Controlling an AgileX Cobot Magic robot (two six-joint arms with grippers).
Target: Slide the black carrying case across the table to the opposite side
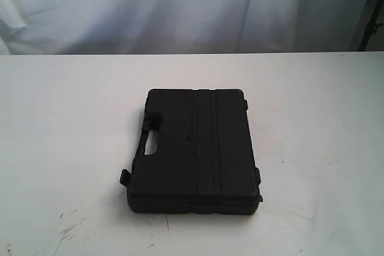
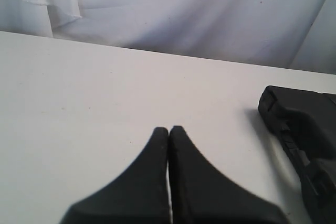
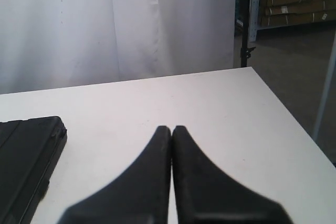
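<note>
The black carrying case lies flat and closed near the middle of the white table, its handle cut-out on the left side. Neither arm shows in the exterior view. My left gripper is shut with nothing held, above bare tabletop, and a corner of the case shows off to one side, apart from it. My right gripper is also shut and empty; the case's edge lies apart from it on the other side.
A white curtain hangs behind the table's far edge. Dark scuff marks mark the near left tabletop. In the right wrist view the table's side edge drops to a floor with a metal shelf of boxes.
</note>
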